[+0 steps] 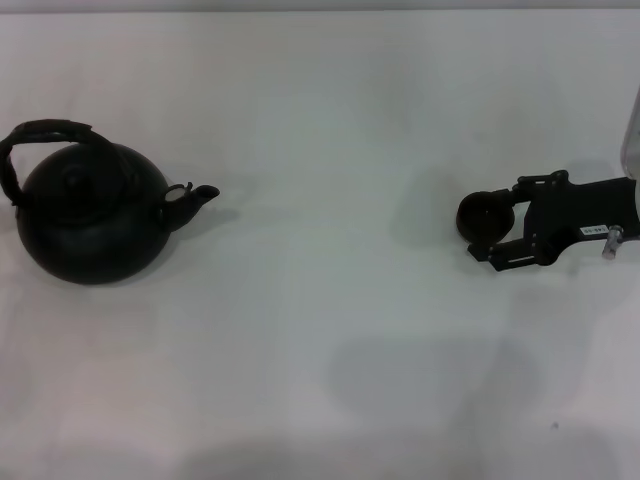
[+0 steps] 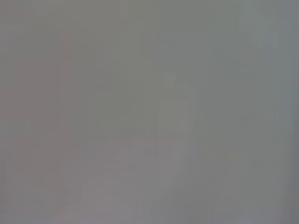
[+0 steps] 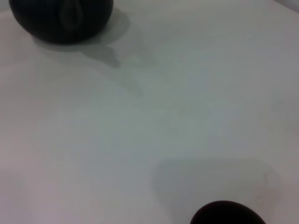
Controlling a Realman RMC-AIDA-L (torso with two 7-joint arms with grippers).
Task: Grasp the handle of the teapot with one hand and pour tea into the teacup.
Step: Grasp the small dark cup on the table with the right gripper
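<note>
Only the head view shows the arched, brownish wrapped handle (image 1: pixel 48 131) over the large round matte black teapot (image 1: pixel 90 215) at the white table's (image 1: pixel 320 340) left. On the right, the right gripper (image 1: pixel 493 228) clasps the tiny round dark teacup (image 1: pixel 486 214). The right wrist view catches the teapot's belly (image 3: pixel 60 21) and the cup's rim (image 3: pixel 227 213); the left wrist view shows blank grey.

The teapot (image 1: pixel 88 218) looks like matt black cast metal, its handle (image 1: pixel 48 133) wrapped and rougher, while the teacup (image 1: pixel 485 216), well apart from it, is dark and matt on a smooth white table (image 1: pixel 320 340).
</note>
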